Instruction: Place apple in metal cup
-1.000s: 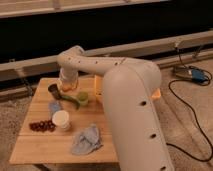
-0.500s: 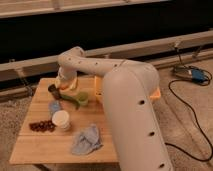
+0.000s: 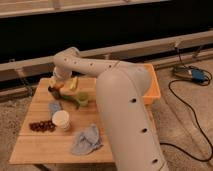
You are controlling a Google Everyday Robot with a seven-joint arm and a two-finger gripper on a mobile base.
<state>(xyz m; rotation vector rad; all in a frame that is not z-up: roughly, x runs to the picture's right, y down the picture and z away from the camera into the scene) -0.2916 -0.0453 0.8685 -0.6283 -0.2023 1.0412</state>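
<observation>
Yellowish-orange round apple (image 3: pixel 59 86) sits right beneath the robot's two-finger gripper (image 3: pixel 58 85), over the small dark grey metal cup (image 3: pixel 53 92) at the wooden table's (image 3: pixel 30 145) far left; whether it is gripped, I cannot tell. Right of the gripper stands a green cup (image 3: pixel 82 99); nearer the camera, a white cup (image 3: pixel 61 120) and crumpled blue-grey cloth (image 3: pixel 86 139).

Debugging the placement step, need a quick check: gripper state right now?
Gripper: at the table's far left corner, right over the metal cup, with the apple at its tip. Open or closed cannot be told.
</observation>
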